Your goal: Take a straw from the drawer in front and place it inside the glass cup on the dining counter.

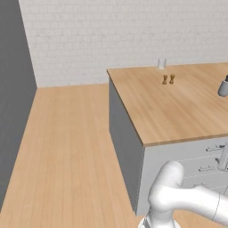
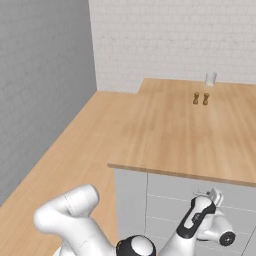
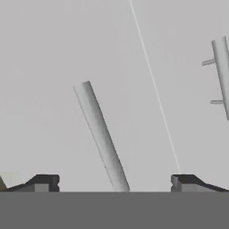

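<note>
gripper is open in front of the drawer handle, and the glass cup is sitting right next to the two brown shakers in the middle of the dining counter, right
Not quite. The glass cup stands apart from the two brown shakers, back at the far edge of the dining counter by the wall, as the left base view shows. The gripper is indeed open before the drawer handle.

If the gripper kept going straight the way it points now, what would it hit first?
Most likely the drawer's silver bar handle, which lies between the open fingertips of the gripper. Just behind it is the flat grey drawer front. How much gap remains is unclear.
</note>
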